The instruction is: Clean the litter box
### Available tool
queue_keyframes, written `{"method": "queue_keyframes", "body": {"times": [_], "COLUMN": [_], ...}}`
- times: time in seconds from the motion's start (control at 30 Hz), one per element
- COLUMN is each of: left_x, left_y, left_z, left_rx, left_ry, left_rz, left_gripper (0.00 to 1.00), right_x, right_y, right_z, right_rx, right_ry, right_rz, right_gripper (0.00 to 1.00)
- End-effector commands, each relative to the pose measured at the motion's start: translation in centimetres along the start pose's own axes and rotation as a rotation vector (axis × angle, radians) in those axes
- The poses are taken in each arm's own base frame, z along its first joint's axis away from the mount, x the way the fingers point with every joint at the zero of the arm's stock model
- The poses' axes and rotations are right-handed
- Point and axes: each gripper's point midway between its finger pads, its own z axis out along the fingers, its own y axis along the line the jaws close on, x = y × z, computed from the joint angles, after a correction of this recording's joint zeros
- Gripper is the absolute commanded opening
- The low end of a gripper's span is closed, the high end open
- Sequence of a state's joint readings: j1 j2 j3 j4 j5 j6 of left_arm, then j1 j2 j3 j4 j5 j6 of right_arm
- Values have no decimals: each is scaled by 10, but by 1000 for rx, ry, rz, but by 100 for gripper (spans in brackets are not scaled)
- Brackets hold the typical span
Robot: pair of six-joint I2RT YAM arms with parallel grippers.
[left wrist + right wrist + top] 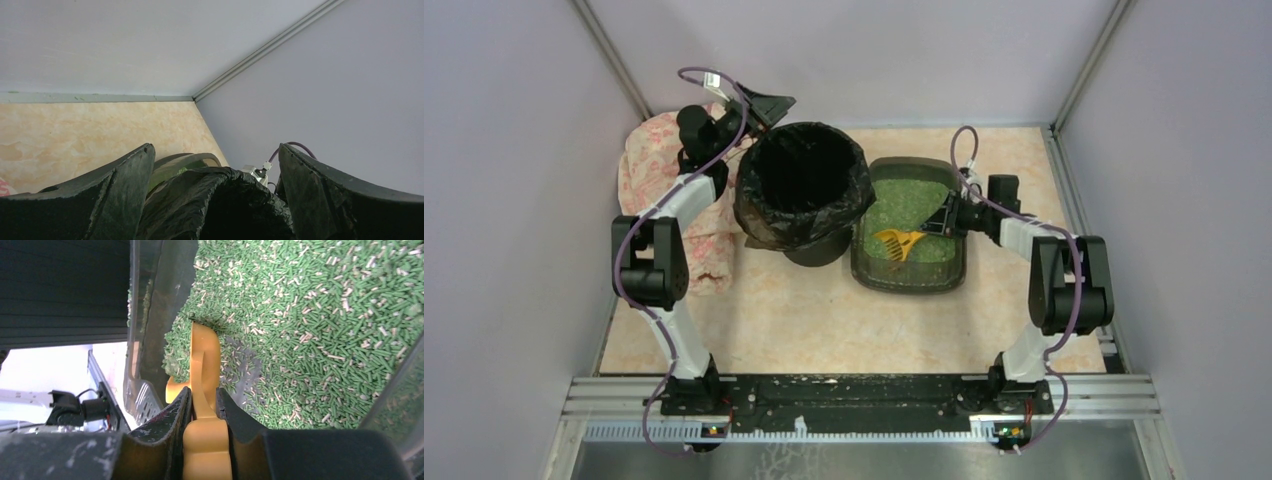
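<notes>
My right gripper (204,395) is clamped on the yellow scoop (202,355), blade down in green pellets (310,305). The litter box (909,283) sits just right of the bagged bin (802,190). Risks: a tilted lift spills pellets short of the bin; the scoop snags the box wall. My left gripper (215,150) is wide open at the bin's rim, holding nothing. No legible writing.

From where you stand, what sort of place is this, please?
Probably a robot test cell: plain walls in aluminium framing, two arms bolted to a rail, a litter box beside a bagged bin.

Overhead, wrist close-ups; shared litter box (909,285)
</notes>
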State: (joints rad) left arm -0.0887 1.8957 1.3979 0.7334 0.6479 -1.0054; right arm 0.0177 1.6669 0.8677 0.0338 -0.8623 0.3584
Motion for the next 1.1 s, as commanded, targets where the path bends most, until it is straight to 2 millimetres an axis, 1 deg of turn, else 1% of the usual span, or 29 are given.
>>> {"method": "queue_keyframes", "body": {"times": [0.0, 0.17, 0.23, 0.3, 0.33, 0.37, 0.4, 0.63, 0.73, 0.83, 0.9, 1.0, 1.07], "left_x": [-6, -8, -8, -7, -6, -6, -6, -6, -6, -5, -5, -4, -6], "left_y": [-17, -17, -18, -19, -19, -20, -21, -23, -25, -26, -25, -23, -25], "left_z": [0, 3, 4, 6, 6, 7, 7, 6, 4, 1, 1, 2, 3], "left_rx": [41, 45, 48, 52, 54, 56, 58, 60, 56, 48, 44, 41, 44], "left_ry": [-5, -8, -7, -4, -5, -3, -4, -4, -5, -2, -2, -1, -4], "left_rz": [44, 47, 47, 45, 45, 44, 45, 51, 61, 66, 64, 58, 60], "left_gripper": [99, 99, 99, 99, 99, 99, 99, 99, 99, 99, 99, 99, 99], "right_x": [65, 64, 61, 53, 49, 41, 38, 12, 7, 9, 20, 37, 40], "right_y": [10, 40, 45, 46, 46, 45, 45, 30, 25, 27, 27, 30, 34], "right_z": [14, 5, 4, 6, 8, 11, 13, 23, 24, 27, 32, 40, 44], "right_rx": [-95, -220, -233, -237, -232, -231, -233, -125, -80, -44, -43, -90, -143], "right_ry": [244, 267, 247, 196, 173, 129, 108, 1, -44, -51, -15, 15, 10], "right_rz": [41, 68, 83, 92, 134, 127, 133, 162, 161, 104, 102, 145, 157], "right_gripper": [0, 0, 0, 0, 0, 0, 0, 0, 0, 0, 0, 0, 0]}}
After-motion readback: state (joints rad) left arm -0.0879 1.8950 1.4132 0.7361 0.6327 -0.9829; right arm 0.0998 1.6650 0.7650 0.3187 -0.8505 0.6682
